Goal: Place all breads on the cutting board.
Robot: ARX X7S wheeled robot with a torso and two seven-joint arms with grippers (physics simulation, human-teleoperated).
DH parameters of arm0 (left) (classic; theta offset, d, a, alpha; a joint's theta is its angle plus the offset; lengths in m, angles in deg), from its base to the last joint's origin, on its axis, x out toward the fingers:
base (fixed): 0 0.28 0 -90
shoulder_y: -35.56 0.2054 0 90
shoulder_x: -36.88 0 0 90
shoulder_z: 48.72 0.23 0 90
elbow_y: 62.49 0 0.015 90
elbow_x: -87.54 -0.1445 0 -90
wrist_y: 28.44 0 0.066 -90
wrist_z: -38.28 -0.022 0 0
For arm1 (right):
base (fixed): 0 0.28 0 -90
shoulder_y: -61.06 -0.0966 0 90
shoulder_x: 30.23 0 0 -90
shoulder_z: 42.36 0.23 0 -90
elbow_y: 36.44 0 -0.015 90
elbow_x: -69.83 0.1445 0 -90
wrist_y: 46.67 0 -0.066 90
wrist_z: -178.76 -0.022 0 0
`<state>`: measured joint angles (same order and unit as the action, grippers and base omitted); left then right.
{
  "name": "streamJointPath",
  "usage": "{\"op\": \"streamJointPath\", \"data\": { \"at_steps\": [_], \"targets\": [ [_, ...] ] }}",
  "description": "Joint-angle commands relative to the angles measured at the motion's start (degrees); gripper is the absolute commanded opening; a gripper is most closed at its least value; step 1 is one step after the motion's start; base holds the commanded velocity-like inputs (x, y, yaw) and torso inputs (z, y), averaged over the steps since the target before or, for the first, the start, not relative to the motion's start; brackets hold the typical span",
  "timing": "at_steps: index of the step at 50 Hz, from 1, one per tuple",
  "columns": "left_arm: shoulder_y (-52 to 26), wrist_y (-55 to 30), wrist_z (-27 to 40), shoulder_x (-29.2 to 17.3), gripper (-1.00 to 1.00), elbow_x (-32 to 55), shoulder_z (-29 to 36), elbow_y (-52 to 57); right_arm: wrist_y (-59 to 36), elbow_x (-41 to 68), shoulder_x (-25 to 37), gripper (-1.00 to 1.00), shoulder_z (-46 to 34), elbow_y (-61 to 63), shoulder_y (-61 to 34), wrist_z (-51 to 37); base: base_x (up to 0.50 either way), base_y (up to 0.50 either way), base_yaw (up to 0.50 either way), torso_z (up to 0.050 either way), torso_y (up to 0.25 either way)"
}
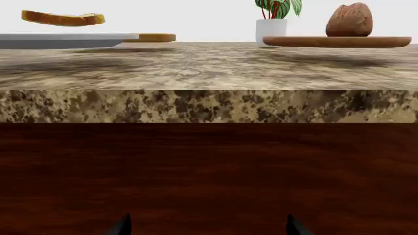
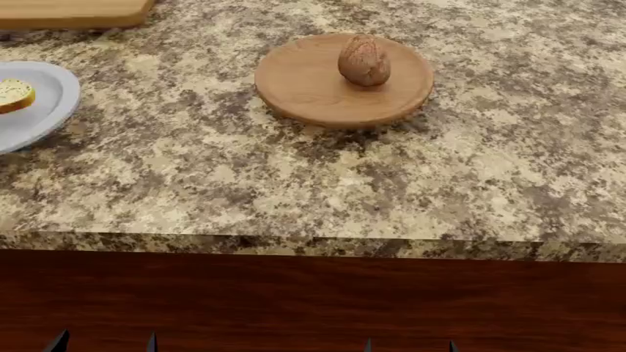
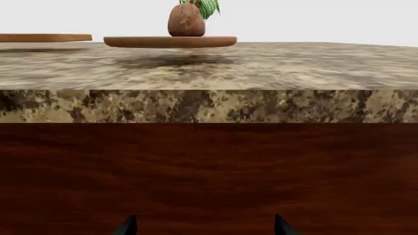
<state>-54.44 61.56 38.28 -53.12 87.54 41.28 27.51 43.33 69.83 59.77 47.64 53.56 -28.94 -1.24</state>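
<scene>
Bench (image 2: 293,183) is speckled brown granite with a thick edge, over a dark red wood front. Roll (image 2: 364,60): egg-shaped, brown, scored top, standing on the round wooden plate (image 2: 303,88), toward its far right side. Slice (image 2: 14,94): thin, pale yellow, tan crust, on the white plate (image 2: 49,110) at left. Cutting board (image 2: 73,12): light wood, grain stripes, far left corner, nothing visible on it. Potted plant (image 1: 271,22) in a white pot behind the wooden plate. Left gripper (image 2: 105,342) and right gripper (image 2: 409,345): both low below the bench edge, tips spread apart, holding nothing.
</scene>
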Motion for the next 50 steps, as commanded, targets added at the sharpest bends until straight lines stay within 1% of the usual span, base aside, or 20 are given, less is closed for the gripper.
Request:
{"op": "streamJointPath", "data": {
  "at_steps": [1, 17, 31, 50],
  "targets": [
    [0.0, 0.0, 0.6, -0.6, 1.00, 0.6, 0.6, 0.0, 0.0, 0.5, 0.5, 1.00, -0.7, 0.0, 0.0, -0.7, 0.00, 0.00, 0.00, 0.000, 0.000],
    [-0.1, 0.2, 4.1, -3.0, 1.00, 2.8, 3.4, 0.2, 1.1, 2.4, 2.9, 1.00, -4.0, -1.5, -0.8, -4.9, 0.00, 0.00, 0.00, 0.000, 0.000],
    [0.1, 0.8, 5.3, -4.2, 1.00, 3.9, 4.8, 0.5, 2.0, 3.3, 4.8, 1.00, -5.0, 0.0, 1.1, -6.0, 0.00, 0.50, 0.00, 0.000, 0.000],
    [-0.2, 1.1, 6.9, -5.5, 1.00, 4.8, 6.3, 0.5, 2.1, 4.0, 5.7, 1.00, -6.7, -0.7, 0.3, -7.6, 0.00, 0.50, 0.00, 0.000, 0.000]
  ]
}}
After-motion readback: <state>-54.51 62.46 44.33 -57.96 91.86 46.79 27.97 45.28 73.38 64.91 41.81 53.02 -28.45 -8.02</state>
